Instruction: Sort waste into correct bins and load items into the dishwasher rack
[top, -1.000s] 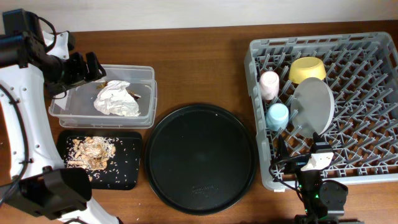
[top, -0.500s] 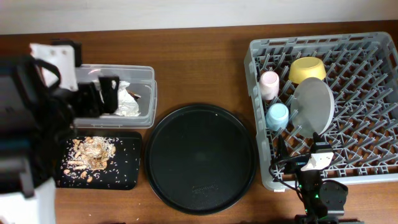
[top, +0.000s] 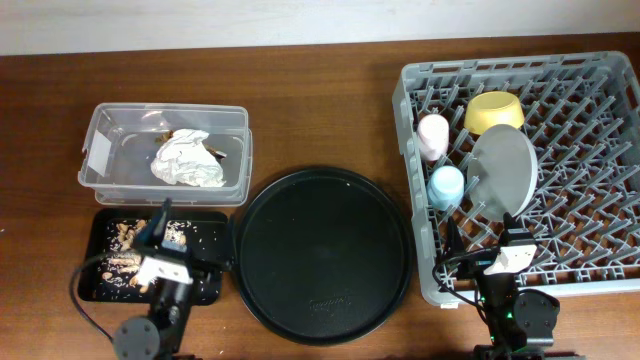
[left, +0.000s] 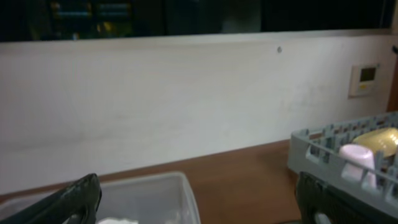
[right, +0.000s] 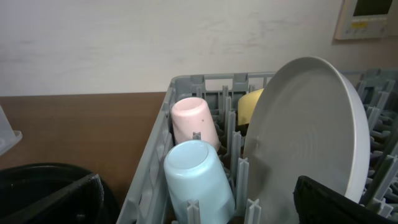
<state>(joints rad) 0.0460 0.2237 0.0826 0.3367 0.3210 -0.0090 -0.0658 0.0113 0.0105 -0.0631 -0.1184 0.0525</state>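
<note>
Tissue paper (top: 187, 160), crumpled and white, lies in the clear tub (top: 100, 130); beige scraps (top: 125, 240) lie in the shallow black tray (top: 100, 222). In the dishwasher rack (top: 590, 150) we see the pink cup (top: 433, 136), blue cup (top: 446, 186), yellow bowl (top: 494, 111) and grey plate (top: 503, 170). The left gripper (left: 202, 200) and right gripper (right: 196, 199) both show fingers spread wide, holding nothing.

Table (top: 330, 110) brown wood, smooth, slight sheen; dishwasher rack (top: 520, 64) grey matt plastic; tub (top: 170, 112) clear glossy plastic; tissue (top: 187, 160) white crumpled paper; food scraps (top: 122, 238) pale, rough, crumbly; shallow tray (top: 210, 225) matt black; round tray (top: 320, 245) black, smooth, faint gloss; plate (top: 503, 170) pale grey, smooth, satin; pink cup (top: 433, 136), blue cup (top: 446, 186), yellow bowl (top: 493, 111) smooth, plastic-looking
</note>
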